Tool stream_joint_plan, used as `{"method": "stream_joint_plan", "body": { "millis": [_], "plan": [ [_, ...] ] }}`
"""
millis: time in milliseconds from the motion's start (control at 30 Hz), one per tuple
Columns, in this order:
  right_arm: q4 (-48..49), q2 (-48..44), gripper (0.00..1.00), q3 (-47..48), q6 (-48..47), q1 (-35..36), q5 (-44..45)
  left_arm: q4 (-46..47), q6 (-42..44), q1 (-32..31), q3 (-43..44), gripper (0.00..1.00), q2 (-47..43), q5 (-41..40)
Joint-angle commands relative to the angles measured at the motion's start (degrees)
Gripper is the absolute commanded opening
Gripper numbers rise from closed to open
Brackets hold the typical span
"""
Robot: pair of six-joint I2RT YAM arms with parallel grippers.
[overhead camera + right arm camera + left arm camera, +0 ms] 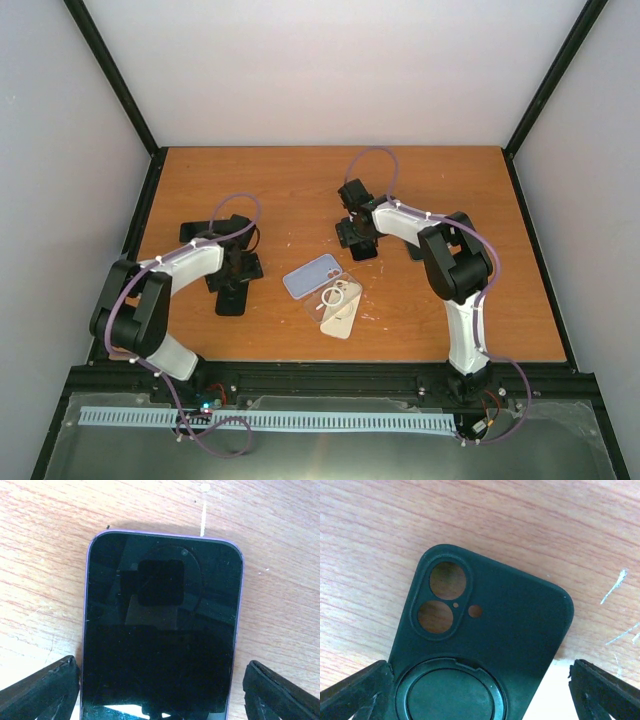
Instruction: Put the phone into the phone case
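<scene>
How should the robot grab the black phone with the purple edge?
Pinch the phone by its two long sides, coming straight down from above. It lies flat, screen up, on the table, so only its thin sides can be pinched. The open right pincer hangs over it, a finger outside each side.

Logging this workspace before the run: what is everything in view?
phone: 1, black screen, purple edge, table right of centre
dark cases or phones: 3, blackish, two on table left side, one right of the purple-edged phone
blue case: 1, pale blue, table centre
clear case: 1, see-through with white ring, beside blue case
cream phone or case: 1, cream, overlapping clear case
table: 1, orange-brown wood
arms: 2, white and black, near edge
left gripper: 1, black, open over dark case
right gripper: 1, black, open over phone
</scene>
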Motion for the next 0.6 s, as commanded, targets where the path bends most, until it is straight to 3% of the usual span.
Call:
{"method": "stream_joint_plan", "body": {
  "millis": [0,233,400,567],
  "plan": [
    [0.16,1.46,0.87,-1.10,-1.09,-0.11,-0.22,2.13,2.60,-0.19,0.40,0.95,2.36,0.76],
    [0.70,0.84,0.80,-3.27,-0.24,-0.11,1.19,3.72,4.39,-0.22,0.28,0.83,2.99,5.56],
    [1.90,-1.70,0.75,-5.91,0.39,-0.11,2.54,3.33,3.88,-0.40,1.45,0.65,-1.04,10.48],
    [4.24,-5.25,0.72,-9.83,2.25,-0.37,1.11,6.91,3.56,-0.40,2.02,0.60,-6.33,19.87]
  ]
}}
